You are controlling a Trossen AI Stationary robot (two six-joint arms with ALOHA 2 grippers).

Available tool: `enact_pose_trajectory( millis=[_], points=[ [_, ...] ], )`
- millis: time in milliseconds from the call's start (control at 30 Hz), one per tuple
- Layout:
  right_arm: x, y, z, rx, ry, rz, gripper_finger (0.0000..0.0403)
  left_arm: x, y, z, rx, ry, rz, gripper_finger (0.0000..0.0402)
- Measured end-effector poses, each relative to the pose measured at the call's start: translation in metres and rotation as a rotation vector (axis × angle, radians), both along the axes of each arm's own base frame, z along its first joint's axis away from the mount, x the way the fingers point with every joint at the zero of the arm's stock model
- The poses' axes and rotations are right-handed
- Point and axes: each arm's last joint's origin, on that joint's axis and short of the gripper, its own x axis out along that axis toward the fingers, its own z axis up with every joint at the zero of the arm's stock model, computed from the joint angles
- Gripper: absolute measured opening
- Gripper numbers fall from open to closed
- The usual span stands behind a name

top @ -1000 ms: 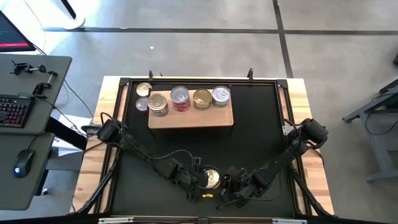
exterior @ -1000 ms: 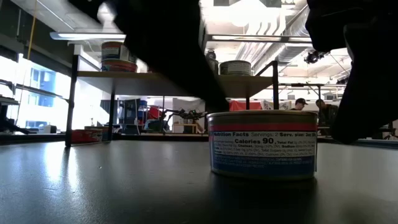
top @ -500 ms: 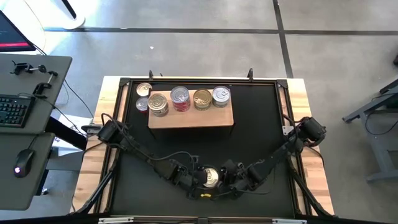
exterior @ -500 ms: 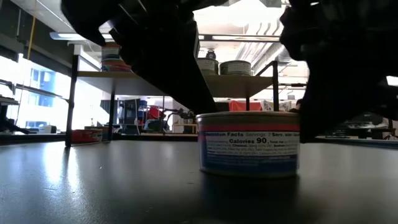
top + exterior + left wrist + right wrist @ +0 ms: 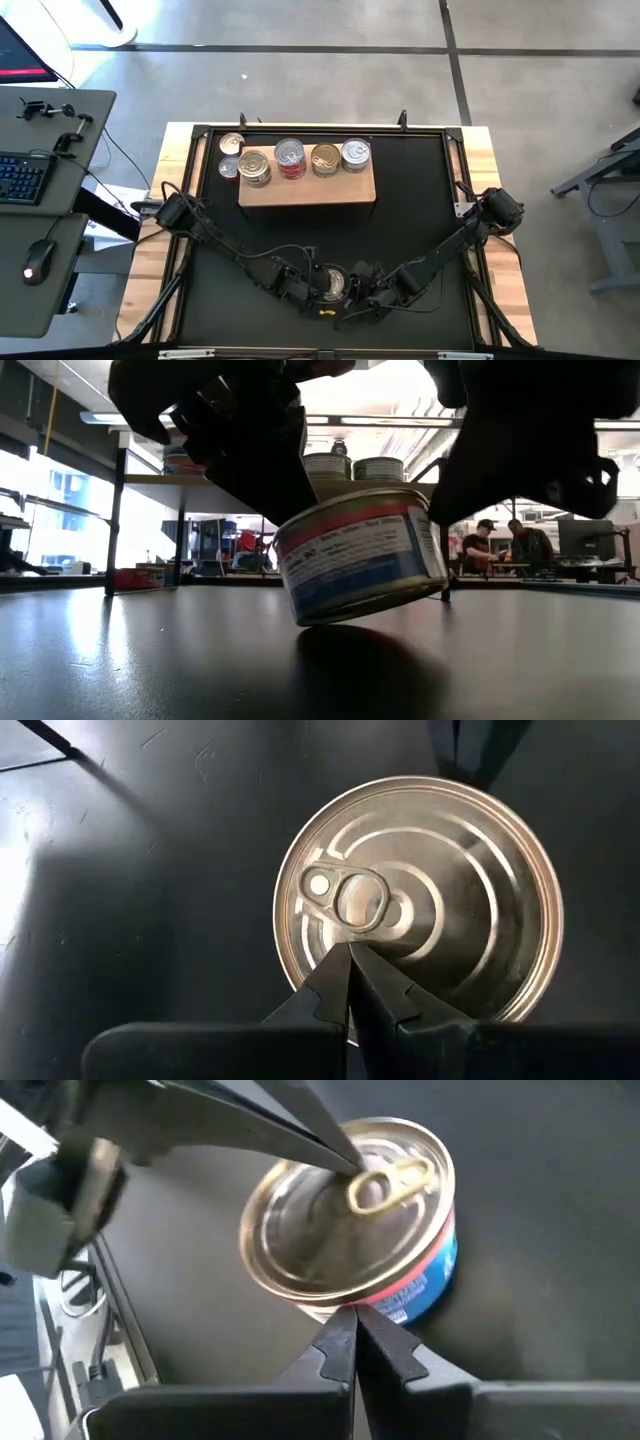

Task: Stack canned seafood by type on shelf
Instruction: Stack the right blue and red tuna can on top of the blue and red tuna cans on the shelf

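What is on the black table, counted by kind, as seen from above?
Short round metal tins, tops showing: 7 (4 on the block, 2 beside it, 1 tilted tin between the grippers)
Light-brown rectangular wooden block: 1
Dark grippers, fingers shut: 2 (left gripper, right gripper)
Total: 10; tins hidden under others are not counted.

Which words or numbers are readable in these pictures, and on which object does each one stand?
"90": on the tilted can's white side label, low view.
The rest of that label's print is too small and skewed to read.
Cans on the shelf: labels too small to read.
Can lid in the wrist views: no text.
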Motion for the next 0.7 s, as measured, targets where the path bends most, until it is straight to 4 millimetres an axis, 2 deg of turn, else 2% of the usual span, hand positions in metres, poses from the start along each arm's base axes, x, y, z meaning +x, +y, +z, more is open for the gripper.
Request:
enact_pose_trajectory(
  millis=[700],
  points=[
    [0.010, -0.001, 0.012, -0.075, -0.105, -0.002, 0.0000, -0.007, -0.003, -0.003, 0.039, 0.041, -0.017, 0.0000]
  ],
)
